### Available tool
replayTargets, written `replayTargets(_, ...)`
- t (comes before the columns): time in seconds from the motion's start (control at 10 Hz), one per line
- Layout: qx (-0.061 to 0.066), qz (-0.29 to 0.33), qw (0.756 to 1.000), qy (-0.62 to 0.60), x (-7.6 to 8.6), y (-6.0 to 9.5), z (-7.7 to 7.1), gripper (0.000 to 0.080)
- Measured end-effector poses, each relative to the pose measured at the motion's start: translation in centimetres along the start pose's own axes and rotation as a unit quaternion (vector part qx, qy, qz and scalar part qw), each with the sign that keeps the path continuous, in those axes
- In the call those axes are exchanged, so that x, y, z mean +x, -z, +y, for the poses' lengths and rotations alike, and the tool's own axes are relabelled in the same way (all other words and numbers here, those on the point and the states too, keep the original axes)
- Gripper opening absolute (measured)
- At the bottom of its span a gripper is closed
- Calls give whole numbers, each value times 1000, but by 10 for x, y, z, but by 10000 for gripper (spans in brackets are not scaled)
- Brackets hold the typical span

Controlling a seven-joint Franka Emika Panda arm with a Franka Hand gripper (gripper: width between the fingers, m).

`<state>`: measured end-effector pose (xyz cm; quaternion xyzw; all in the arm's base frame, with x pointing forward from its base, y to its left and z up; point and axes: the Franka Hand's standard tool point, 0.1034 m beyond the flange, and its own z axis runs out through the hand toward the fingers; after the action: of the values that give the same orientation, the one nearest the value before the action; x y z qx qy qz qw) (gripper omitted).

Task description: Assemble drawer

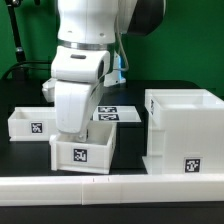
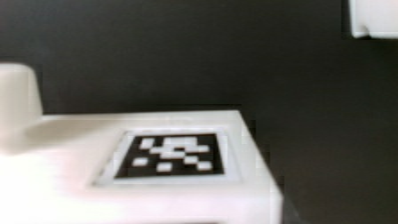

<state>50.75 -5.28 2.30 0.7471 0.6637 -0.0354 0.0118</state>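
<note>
A small white drawer box (image 1: 85,151) with a black-and-white tag on its front stands at the front middle of the table. My gripper (image 1: 70,134) is lowered at its middle, and the fingertips are hidden by the hand and the box wall. In the wrist view a tagged white panel of the box (image 2: 173,156) fills the near part of the picture, and no finger shows clearly. A second small drawer box (image 1: 30,122) stands at the exterior view's left. The large white drawer housing (image 1: 185,130) stands at the exterior view's right.
The marker board (image 1: 118,115) lies flat behind the front box. A white rail (image 1: 110,189) runs along the table's front edge. The table top is black (image 2: 267,60). A white corner (image 2: 374,18) shows at the edge of the wrist view.
</note>
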Motion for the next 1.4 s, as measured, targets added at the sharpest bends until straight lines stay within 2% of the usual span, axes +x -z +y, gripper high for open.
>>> replayTargets(0.4, -2, 0, 1000, -5, -1, -1, 0, 42)
replayTargets(0.5, -13, 1, 1000, -2, 2, -2, 3, 42)
replayTargets(0.7, -16, 5, 1000, 6, 14, -3, 6, 42)
replayTargets(0.8, -13, 6, 1000, 12, 21, -2, 9, 42)
replayTargets(1.0, -29, 8, 999, 17, 24, -3, 13, 42)
replayTargets(1.3, -25, 7, 1000, 18, 23, -4, 12, 42)
replayTargets(1.4, -24, 7, 999, 23, 29, -7, 13, 42)
